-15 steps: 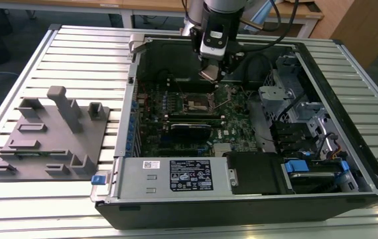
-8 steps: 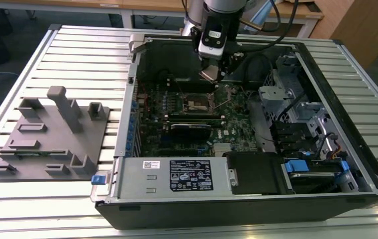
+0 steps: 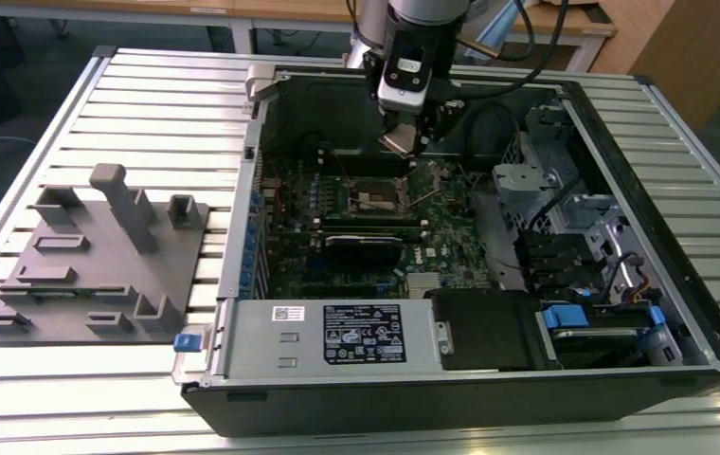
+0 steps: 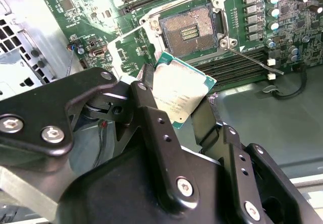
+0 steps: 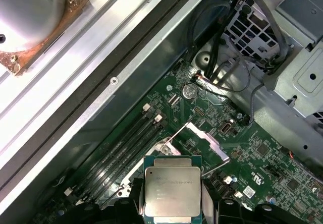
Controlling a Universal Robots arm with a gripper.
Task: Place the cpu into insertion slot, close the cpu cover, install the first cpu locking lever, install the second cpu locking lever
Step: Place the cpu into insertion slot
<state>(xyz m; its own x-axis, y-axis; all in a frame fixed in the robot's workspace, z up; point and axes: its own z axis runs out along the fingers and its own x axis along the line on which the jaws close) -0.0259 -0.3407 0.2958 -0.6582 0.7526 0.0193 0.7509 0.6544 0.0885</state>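
A: So, where is the cpu [image 4: 180, 90] right now?

B: Up in the air, held by the gripper [image 4: 174, 105], whose jaws are closed onto two opposite edges of the chip. It hangs above the green motherboard [image 4: 86, 17], near the insertion slot [image 4: 189, 30] and not yet seated in it. Its metal top faces the wrist cameras.

A: How do you reckon it handles?

B: Light and stiff, I'd judge, but delicate underneath, and the bare socket contacts look more fragile again. The thin edges are the only sensible hold. They offer little purchase, so a tilt or slip seems the main risk.

A: Anything in the way?

B: The cpu cover [image 5: 209, 141] stands swung open beside the slot, and a locking lever [image 4: 251, 60] sticks out on its other side, both close by. In the exterior view, the case [image 3: 461, 403] walls, the cables [image 3: 493, 118] and the power-supply box [image 3: 334, 332] hem the arm in. A grey fixture [image 3: 95, 256] sits well apart on the desk [image 3: 158, 85].
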